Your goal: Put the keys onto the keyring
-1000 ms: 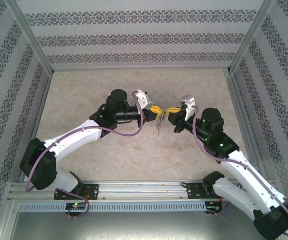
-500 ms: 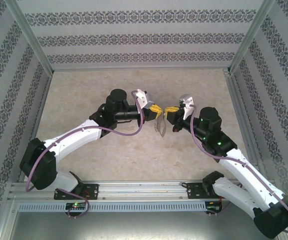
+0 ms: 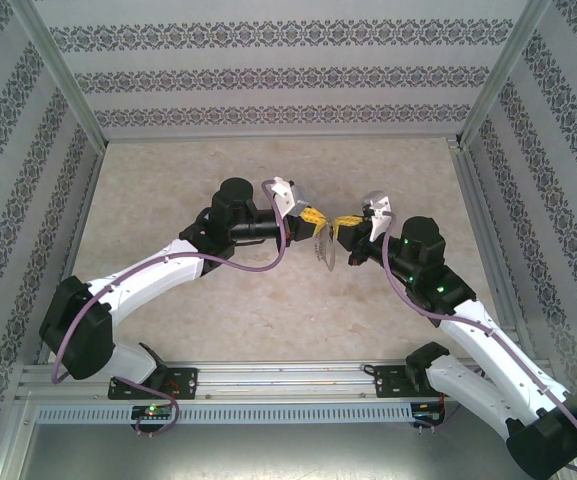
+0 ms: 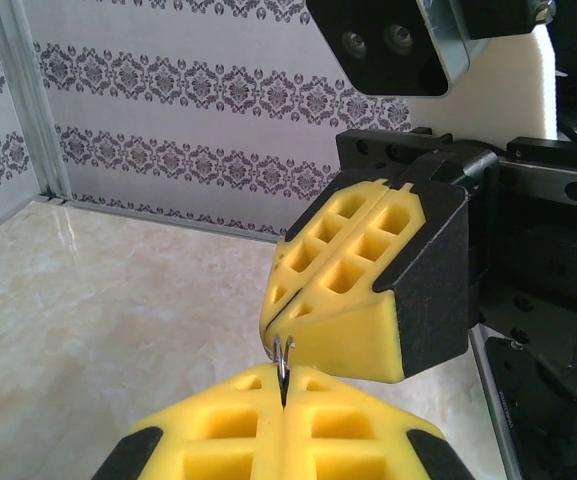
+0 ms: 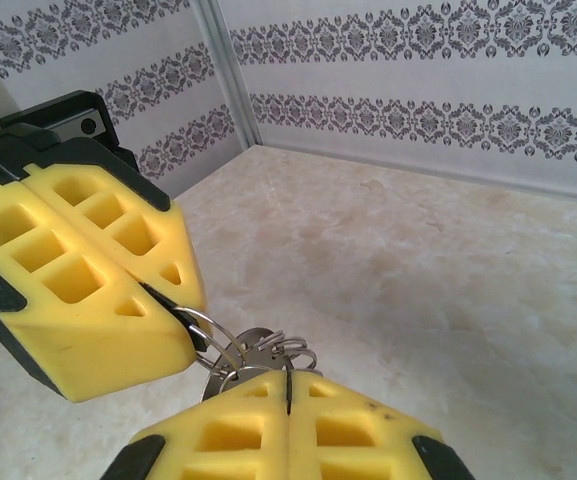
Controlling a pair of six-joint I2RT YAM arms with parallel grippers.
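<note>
Angling inward tip-to-tip, left claw (image 3: 317, 221), right claw (image 3: 339, 224), both pinching keyring (image 5: 253, 347)

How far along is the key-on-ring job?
Done: the keyring is off the table, held in mid-air. In hand: the left pincer and right pincer are both shut on its wire loops, tip to tip. A flat metal piece, possibly the key, sits among the loops; I cannot tell whether it is threaded on. Left: confirm the threading, then release.
</note>
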